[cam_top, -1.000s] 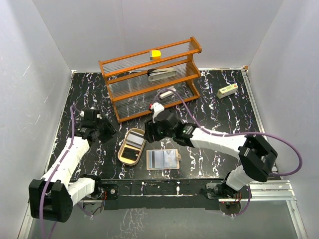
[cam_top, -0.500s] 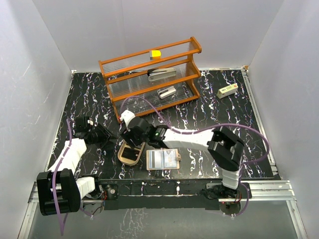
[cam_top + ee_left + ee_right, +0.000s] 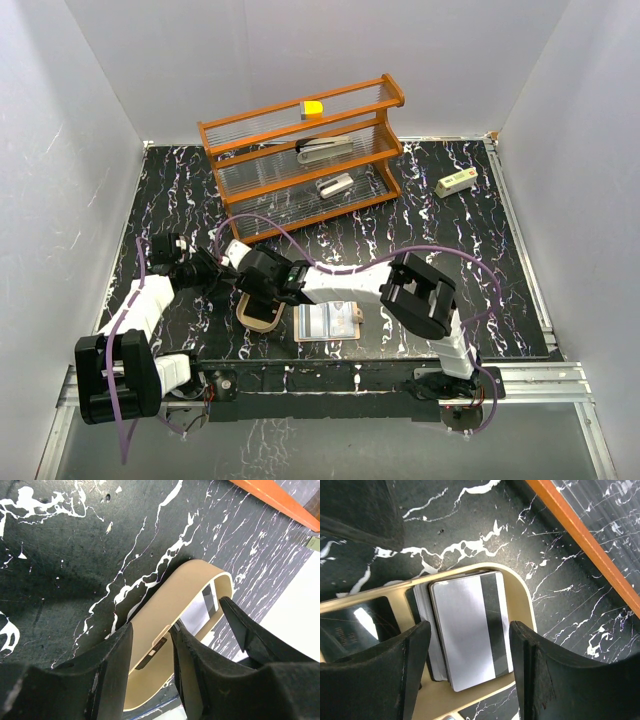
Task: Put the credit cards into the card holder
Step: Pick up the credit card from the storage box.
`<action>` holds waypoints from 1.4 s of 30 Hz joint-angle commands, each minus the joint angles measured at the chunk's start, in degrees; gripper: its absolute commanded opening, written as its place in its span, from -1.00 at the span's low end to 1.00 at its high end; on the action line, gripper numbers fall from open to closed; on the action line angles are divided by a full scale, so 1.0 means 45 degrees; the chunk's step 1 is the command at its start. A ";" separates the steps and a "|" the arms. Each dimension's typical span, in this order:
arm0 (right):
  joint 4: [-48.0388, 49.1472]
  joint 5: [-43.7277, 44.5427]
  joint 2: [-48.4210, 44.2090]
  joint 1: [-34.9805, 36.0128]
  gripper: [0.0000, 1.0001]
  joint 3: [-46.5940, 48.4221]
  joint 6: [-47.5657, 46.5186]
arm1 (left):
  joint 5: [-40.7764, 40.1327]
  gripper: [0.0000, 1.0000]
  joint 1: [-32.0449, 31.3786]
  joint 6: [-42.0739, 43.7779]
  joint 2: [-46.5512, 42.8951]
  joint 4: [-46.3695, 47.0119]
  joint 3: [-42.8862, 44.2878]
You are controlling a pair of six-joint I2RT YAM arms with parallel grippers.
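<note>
Credit cards [image 3: 470, 640] sat as a neat stack inside the tan tray [image 3: 522, 605], at its rounded end, flat, stripe side up. Right jaws hung straight over that stack, open, fingers [image 3: 555, 680] spread either side of it, nothing gripped. The stack's long axis ran in line with those fingers, crosswise to the tray's length as far as the wrist view showed. Dark glossy patch in the tray's other half, maybe another card, couldn't tell. Left jaws were at the tray's outer long wall, on the side away from the folding card holder, fingers [image 3: 107, 675] partly apart with the wall showing in the gap. Pinching it or just near it, couldn't tell. Right arm was nearer the cards, directly above; left only reached the wall. Judged: the cards were still in the tray, so the next move was probably the right jaws closing on them. Orange rack [image 3: 300, 150] stood well beyond the holder.
</note>
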 commanded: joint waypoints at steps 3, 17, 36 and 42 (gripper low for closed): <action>0.0163 0.0346 0.0351 0.0214 0.21 0.0408 -0.0713 | 0.0532 -0.21 0.0108 0.0152 0.0048 -0.0038 -0.0083; 0.0061 0.0511 -0.0005 0.0696 0.00 -0.0212 0.0193 | 0.0484 -0.21 0.0098 0.0181 0.0117 -0.0067 -0.0065; 0.0340 0.0720 -0.0900 0.0798 -0.34 -0.0618 0.0782 | 0.0421 -0.20 0.0088 0.0161 -0.0104 -0.0057 -0.0120; 0.0309 0.0628 -0.1034 0.0799 -0.32 -0.0691 0.0891 | 0.0458 -0.20 0.0098 0.0161 -0.0065 0.0030 -0.0162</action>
